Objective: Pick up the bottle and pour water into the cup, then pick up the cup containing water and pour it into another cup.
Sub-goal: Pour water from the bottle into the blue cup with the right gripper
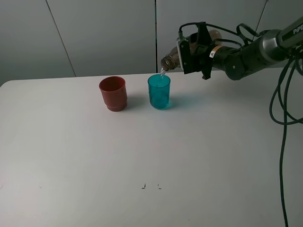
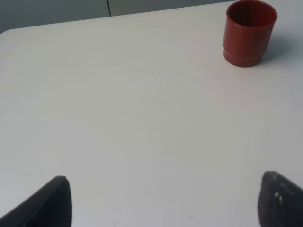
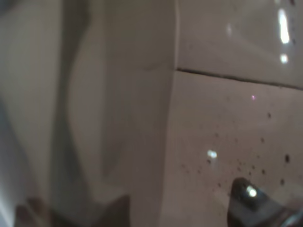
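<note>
first pour under way: the right hand point(image 1: 191, 49) is clenched on the bottle point(image 1: 168, 61), tipped over the cup point(image 1: 159, 92), with what looks like a thin stream falling in. how full the cup is i cannot tell. the pour into another cup point(image 1: 113, 93), standing near on the tabletop point(image 1: 142, 156), is not yet begun. the left hand point(image 2: 165, 203) hangs released; nothing blocks the cups.

Open table point(image 1: 142, 156) fronts red cup point(image 1: 112, 93); bottle point(image 1: 169, 61) overhangs teal cup point(image 1: 159, 91).
</note>
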